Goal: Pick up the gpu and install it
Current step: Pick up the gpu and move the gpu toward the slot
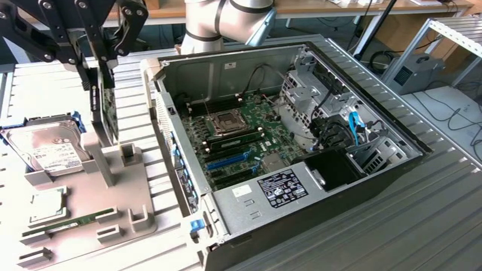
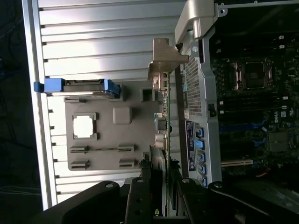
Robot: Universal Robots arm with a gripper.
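The gpu (image 1: 103, 116) is a thin black card standing on edge over the grey parts holder (image 1: 87, 195), on the exterior view's left. My gripper (image 1: 98, 56) comes down from above, shut on the card's upper edge with a finger on each side. In the wrist view the gpu (image 2: 164, 121) runs edge-on away from my gripper (image 2: 161, 198), ending in its silver bracket (image 2: 164, 58). Its lower edge is level with the holder's upright posts; I cannot tell whether it still touches them. The open computer case (image 1: 226, 70) lies beside it, with the motherboard (image 1: 241, 135) and its blue slots (image 1: 226, 161) exposed.
On the holder lie a silver hard drive (image 1: 49, 149), a processor chip (image 1: 45, 206) and a green memory stick (image 1: 71, 221). The case's side wall (image 1: 169, 141) rises between holder and motherboard. Cables and drive cages (image 1: 331, 118) crowd the case's far side. The ribbed metal table (image 1: 421, 214) extends to the exterior view's right.
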